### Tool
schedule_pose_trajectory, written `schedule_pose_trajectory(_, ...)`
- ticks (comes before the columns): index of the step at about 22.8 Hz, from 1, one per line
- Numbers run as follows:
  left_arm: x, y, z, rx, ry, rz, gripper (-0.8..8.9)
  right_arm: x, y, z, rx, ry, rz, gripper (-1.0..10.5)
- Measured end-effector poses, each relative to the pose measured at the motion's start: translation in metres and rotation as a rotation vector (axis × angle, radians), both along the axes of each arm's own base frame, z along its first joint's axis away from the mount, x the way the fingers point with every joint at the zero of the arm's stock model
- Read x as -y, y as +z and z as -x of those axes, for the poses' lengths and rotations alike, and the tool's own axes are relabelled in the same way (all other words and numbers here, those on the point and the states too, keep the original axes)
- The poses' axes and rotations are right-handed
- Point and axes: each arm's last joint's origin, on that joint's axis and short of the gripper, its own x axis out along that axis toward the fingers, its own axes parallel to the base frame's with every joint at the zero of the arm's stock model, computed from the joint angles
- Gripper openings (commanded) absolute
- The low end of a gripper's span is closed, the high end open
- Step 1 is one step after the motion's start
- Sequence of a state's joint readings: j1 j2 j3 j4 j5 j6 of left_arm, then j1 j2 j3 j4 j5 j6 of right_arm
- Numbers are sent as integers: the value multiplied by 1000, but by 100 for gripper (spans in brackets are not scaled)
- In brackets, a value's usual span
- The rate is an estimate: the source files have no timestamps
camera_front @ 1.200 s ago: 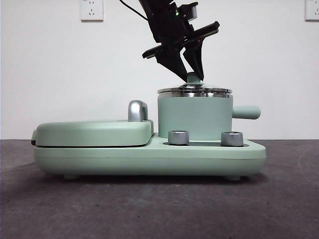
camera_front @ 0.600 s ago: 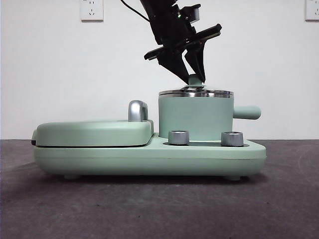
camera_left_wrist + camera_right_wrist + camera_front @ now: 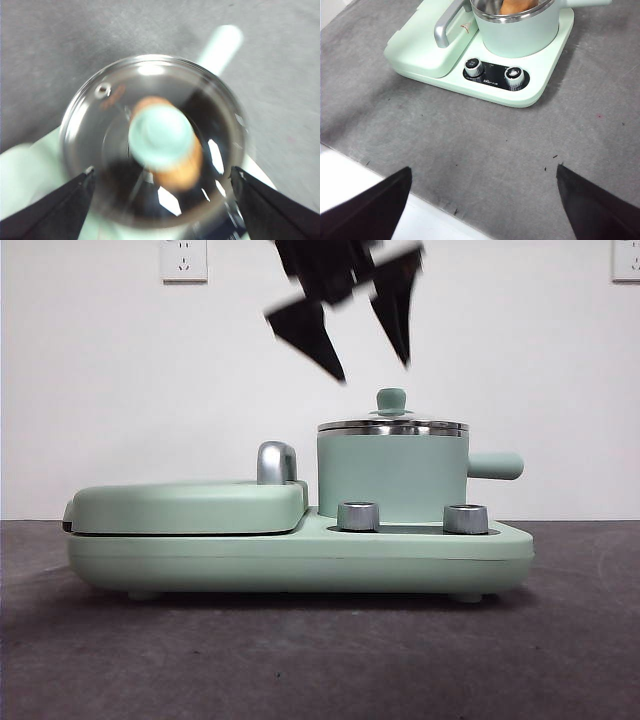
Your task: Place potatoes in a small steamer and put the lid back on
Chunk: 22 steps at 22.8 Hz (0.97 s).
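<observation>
We note that the left gripper [image 3: 370, 365], which half a second ago had its jaws closed around the lid's knob, has let go and risen: it now hangs blurred at the top centre of the front view, jaws spread wide and empty, clear air between its tips and the knob. The lid [image 3: 392, 424] sits level on the steel rim of the small steamer [image 3: 392, 475], centre-right of the frame, with no tilt or gap that we can see. In the left wrist view the potato [image 3: 181, 167] shows orange through the glass, lying inside the pot beneath the mint knob. We judge the task essentially complete, only the retreat remaining. The right gripper [image 3: 482, 210] waits well back from the appliance over bare table, jaws wide apart and holding nothing. On room: straight above the knob is free, so a vertical exit looks safest. The side handle [image 3: 495, 465] juts toward the right of the frame and the chrome handle [image 3: 276, 462] of the griddle cover [image 3: 190, 506] stands just left of the pot; both sit below the gripper's present height.
</observation>
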<state>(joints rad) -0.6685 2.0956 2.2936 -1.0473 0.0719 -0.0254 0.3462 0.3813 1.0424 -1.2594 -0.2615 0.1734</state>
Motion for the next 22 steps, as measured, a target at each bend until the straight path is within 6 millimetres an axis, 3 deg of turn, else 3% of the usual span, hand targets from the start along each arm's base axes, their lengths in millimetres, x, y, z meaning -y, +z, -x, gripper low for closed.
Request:
schedule_pose_trajectory(3,-23,37,29,5,0,5,438,0,0,0,1,1,-1,463)
schedule_pose_trajectory(6,-41,59,52,-3,0,-1,437,-1,3,-2,30,20,-25,463)
schedule_pose_trajectory(11,-92,99,117,51,0,41,436,-5,12,-7,107,63,-91,463)
schedule_pose_trajectory(16,-129,95,163,49,0,39,436,-6,20,-11,189,68,-127,463)
schedule_pose_trajectory(22,-161,57,203,35,0,29,436,-10,28,-16,247,112,-167,463)
